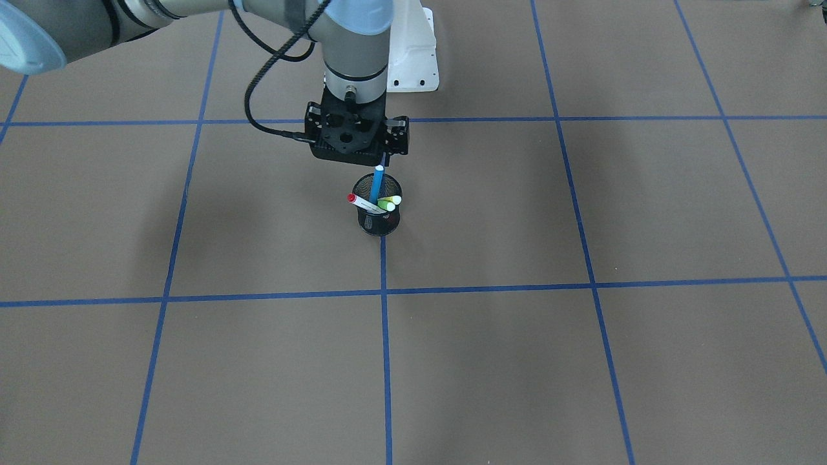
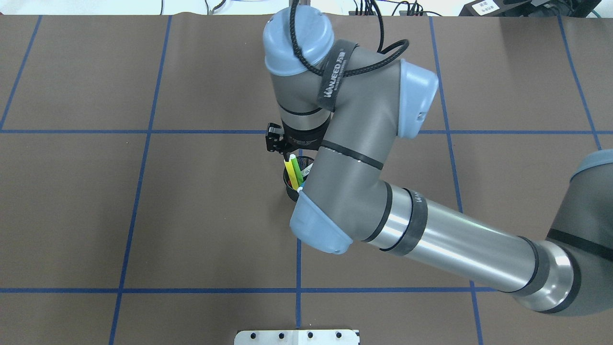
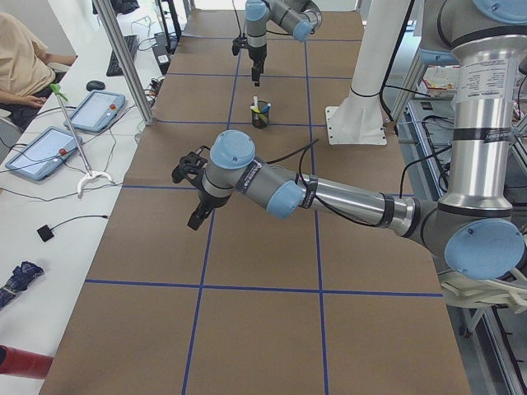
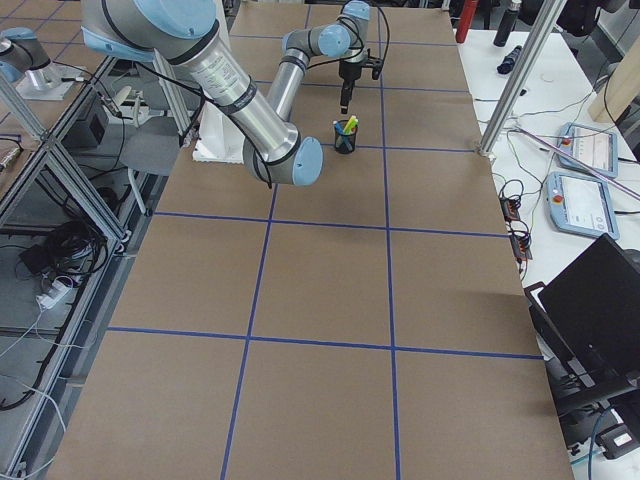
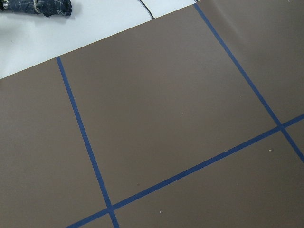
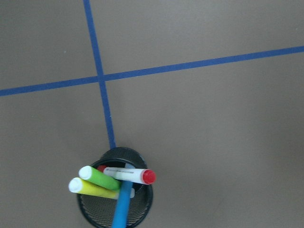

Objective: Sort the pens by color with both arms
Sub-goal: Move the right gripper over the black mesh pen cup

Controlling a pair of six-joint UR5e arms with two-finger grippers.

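All four pens stand together in a black mesh cup (image 1: pixel 379 223), which sits on a blue tape line (image 1: pixel 386 361) about midway between the robot-side edge and the far edge of the brown tabletop (image 1: pixel 581 387), out in front of the white pedestal base (image 1: pixel 413 58). The blue pen (image 6: pixel 122 209) stands the most upright and reaches highest out of the cup. The white-bodied pen with the red cap (image 6: pixel 128 175) leans across the rim, its red end sticking out on one side. The green pen (image 6: pixel 100 178) and the yellow pen (image 6: pixel 92 189) lie side by side, touching, and lean out the opposite way. The right arm (image 2: pixel 431 239) reaches in over the middle of the tabletop, and the right claw (image 4: pixel 344 103) points straight down just above the pen tops. Its fingers are spread wide, but I cannot tell whether they touch the blue pen. The left arm (image 3: pixel 346 197) stretches toward the tabletop edge that borders the white side bench (image 3: pixel 49 214). The left claw (image 3: pixel 198 216) hangs over bare tabletop there, well apart from the cup. It shows only in the left-end view, so I cannot tell how its fingers stand. A dark blue bundle (image 5: pixel 45 7) lies on the bench just past that edge.
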